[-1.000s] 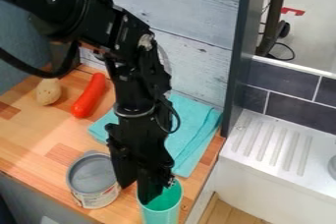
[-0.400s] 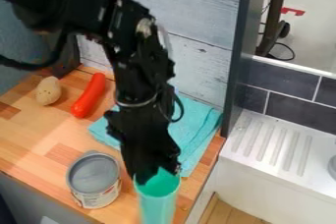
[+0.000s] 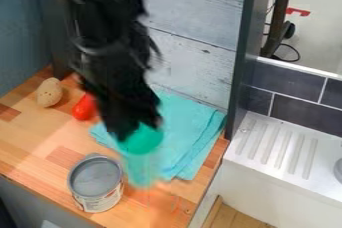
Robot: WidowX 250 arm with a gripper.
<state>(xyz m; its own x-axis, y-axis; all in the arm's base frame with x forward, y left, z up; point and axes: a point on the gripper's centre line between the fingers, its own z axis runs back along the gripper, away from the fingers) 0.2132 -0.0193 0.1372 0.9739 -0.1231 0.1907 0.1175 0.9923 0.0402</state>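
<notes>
Turquoise cup [image 3: 139, 164]: directly below the pincer [image 3: 139, 130], at its tips. Long axis close to upright, mouth up toward the pincer; any slight tilt is lost in blur. One arm only, coming in from the upper left of the view. Pincer state: pinching the cup at its rim; exact finger contact too blurred to tell. Cup judged to be raised off the wooden surface [image 3: 40, 147]; base smeared, clearance uncertain.

Position: cup lies to the right of the open grey tin [image 3: 95, 177] in view, near it, and overlaps the left front part of the folded teal cloth [image 3: 194, 127]. Red elongated item [image 3: 85, 108] and tan potato-like item [image 3: 49, 92] sit farther back, left.

Labels: tin bears a pale printed wrapper [image 3: 103, 202]; lettering not legible. No writing seen on cup.
</notes>
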